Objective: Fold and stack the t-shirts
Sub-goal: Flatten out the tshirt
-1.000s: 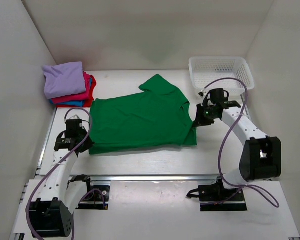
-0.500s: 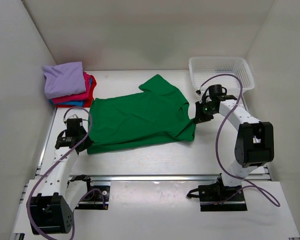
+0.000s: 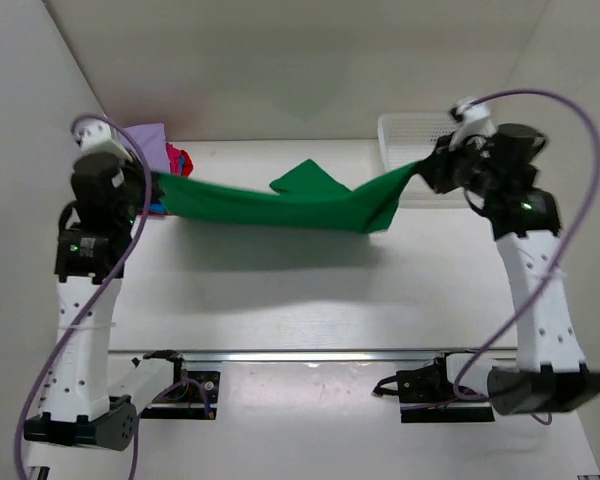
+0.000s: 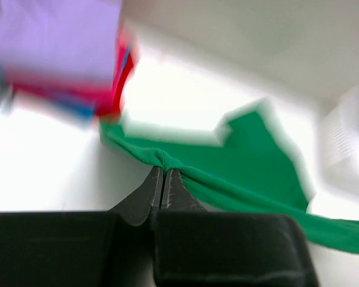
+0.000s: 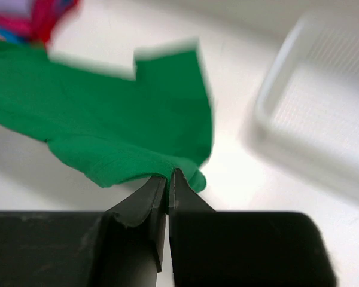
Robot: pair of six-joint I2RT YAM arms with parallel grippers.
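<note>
A robotics lab cell is indicated: a white worktop [image 3: 310, 300] is enclosed by plain white panels [image 3: 300, 60], with a cabled left arm [image 3: 80, 330] and right arm [image 3: 540, 300] bolted along a rail [image 3: 310, 353].

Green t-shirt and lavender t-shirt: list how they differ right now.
Green t-shirt is held in the air, stretched between left end effector and right end effector; lavender t-shirt rests on the stack. Green is spread long; lavender is a compact bundle. Both are plain soft cloth.
</note>
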